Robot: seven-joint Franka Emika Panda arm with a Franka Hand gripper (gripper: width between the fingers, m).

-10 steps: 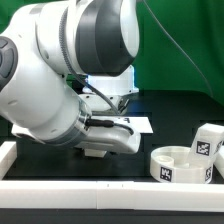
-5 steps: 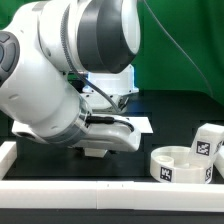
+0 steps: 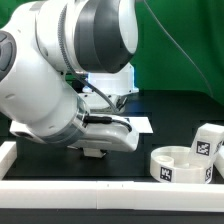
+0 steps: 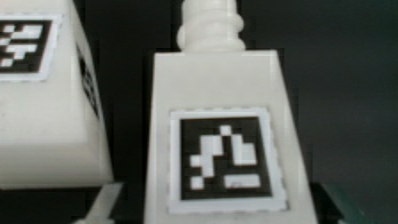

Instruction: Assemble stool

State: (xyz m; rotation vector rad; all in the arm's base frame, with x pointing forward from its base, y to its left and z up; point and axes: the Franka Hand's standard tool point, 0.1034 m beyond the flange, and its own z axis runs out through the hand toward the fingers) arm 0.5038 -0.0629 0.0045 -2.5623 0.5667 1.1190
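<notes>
In the wrist view a white blocky stool leg (image 4: 222,130) with a square tag lies between my fingers, its peg end pointing away. My gripper (image 4: 228,205) is closed on it. A second tagged leg (image 4: 45,90) lies right beside it. In the exterior view my hand (image 3: 108,136) is low over the table at the centre left, and the arm hides most of the fingers and these legs. The round seat (image 3: 180,163) sits at the front right, with another leg (image 3: 207,142) leaning in it.
The marker board (image 3: 138,123) lies on the black table behind my hand. A long white border rail (image 3: 100,187) runs along the front edge and another (image 3: 8,152) stands at the exterior view's left. A green wall is at the back.
The arm has hardly moved. The seat and the leg at the right have not moved.
</notes>
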